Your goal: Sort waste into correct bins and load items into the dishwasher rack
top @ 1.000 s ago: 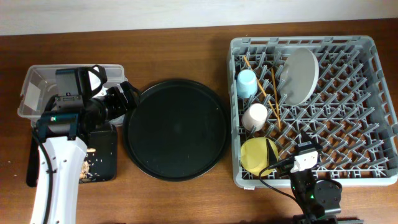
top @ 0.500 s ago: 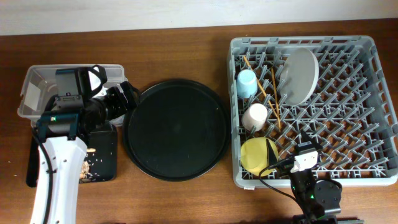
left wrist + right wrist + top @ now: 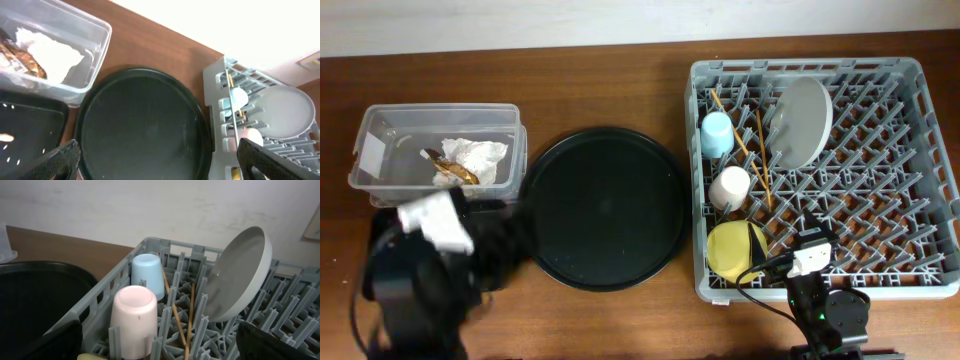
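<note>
Your left gripper (image 3: 160, 162), fingers spread wide, is the nearer one to the clear tub (image 3: 95, 50) at its ten o'clock — napkin (image 3: 47, 52) and wrapper (image 3: 25, 60) lie inside — while the right gripper (image 3: 160, 345), equally agape, faces the rack (image 3: 95, 305) at twelve.

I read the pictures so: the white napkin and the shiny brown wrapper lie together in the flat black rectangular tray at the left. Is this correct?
Not quite. The white napkin and the shiny brown wrapper lie together in the clear plastic tub at the left, not in the flat black rectangular tray. The overhead view shows it, and the left wrist view agrees.
</note>
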Robot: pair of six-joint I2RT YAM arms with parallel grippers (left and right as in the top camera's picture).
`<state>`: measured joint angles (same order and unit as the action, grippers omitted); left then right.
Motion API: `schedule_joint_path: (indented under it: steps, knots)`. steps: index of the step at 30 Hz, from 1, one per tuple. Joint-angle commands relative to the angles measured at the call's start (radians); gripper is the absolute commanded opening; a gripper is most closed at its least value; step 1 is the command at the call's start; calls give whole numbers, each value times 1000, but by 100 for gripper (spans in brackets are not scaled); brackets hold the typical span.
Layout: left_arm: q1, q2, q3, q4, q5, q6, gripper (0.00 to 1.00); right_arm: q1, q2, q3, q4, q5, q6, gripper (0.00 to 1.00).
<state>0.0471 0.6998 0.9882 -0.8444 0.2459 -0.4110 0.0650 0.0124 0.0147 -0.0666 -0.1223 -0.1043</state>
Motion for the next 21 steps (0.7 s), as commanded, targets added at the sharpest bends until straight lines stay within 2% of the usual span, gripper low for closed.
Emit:
schedule_joint_path:
  steps: [1,3,5,7,11,13,16,21]
  knots:
    - [2,-298,-262,24,-19,13,99,-9,-9,-9,1,-5,8,98]
    - [2,-407,-365,81,-19,13,99,-9,-9,-9,1,-5,8,98]
    - [2,-507,-476,214,-19,13,99,-9,-9,-9,1,-5,8,99]
    - [2,-584,-597,445,-19,13,99,-9,-9,-9,1,-5,8,98]
    - [2,-628,-781,901,-19,13,99,-9,-9,-9,1,-5,8,98]
    - [2,-628,-844,1032,-27,13,99,-9,-9,-9,1,-5,8,98]
    - [2,-629,-920,1102,-27,13,99,-9,-9,-9,1,-5,8,98]
    - [1,-631,-979,1025,-58,21,99,-9,-9,-9,1,-5,8,98]
